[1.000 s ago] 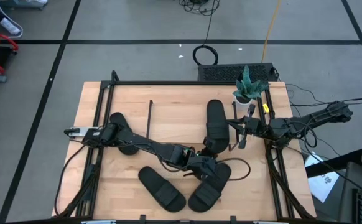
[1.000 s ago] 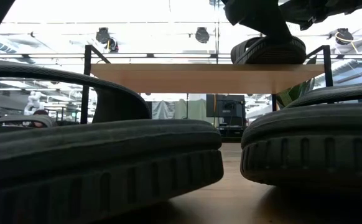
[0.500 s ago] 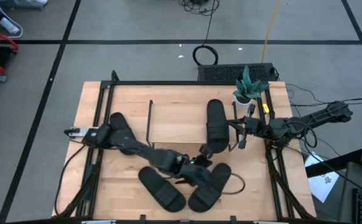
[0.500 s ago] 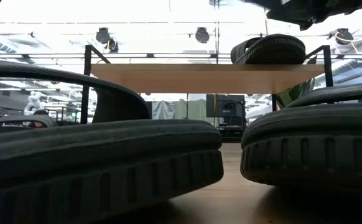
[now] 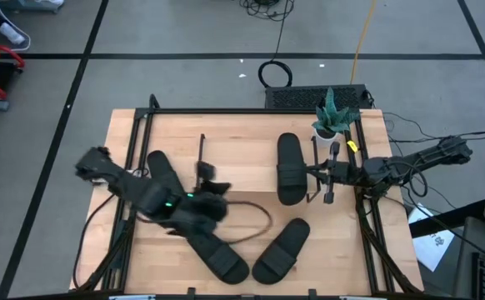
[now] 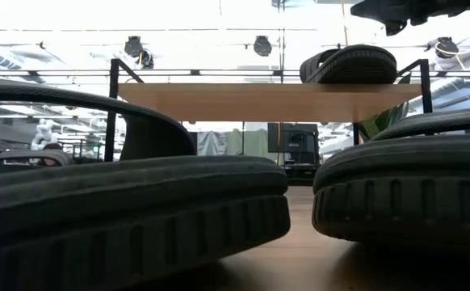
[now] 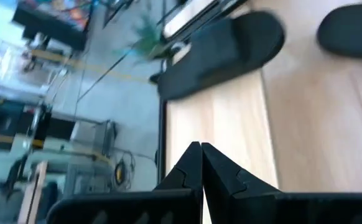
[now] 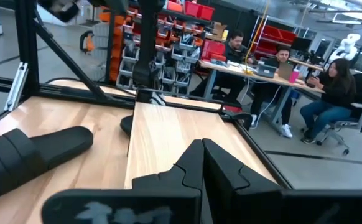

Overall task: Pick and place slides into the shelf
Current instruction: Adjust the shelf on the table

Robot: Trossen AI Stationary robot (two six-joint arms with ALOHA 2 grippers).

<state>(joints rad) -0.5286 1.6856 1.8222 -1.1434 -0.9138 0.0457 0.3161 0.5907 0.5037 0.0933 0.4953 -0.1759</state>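
With one slide (image 5: 289, 167) resting on the shelf (image 5: 242, 158), three remain on the table (image 5: 359, 250); left gripper (image 7: 201, 163) and right gripper (image 8: 203, 163) fingers are pressed together, empty.

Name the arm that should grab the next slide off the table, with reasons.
Left, probably. The left gripper, fingers shut and empty, is close to the slide at the table's left. The right gripper, also shut, waits beside the shelf, next to the slide already on it.

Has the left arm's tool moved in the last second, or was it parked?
Yes. The left tool has swung from beside the front right slide toward the table's left side, ending near the shelf's left end, fingers shut.
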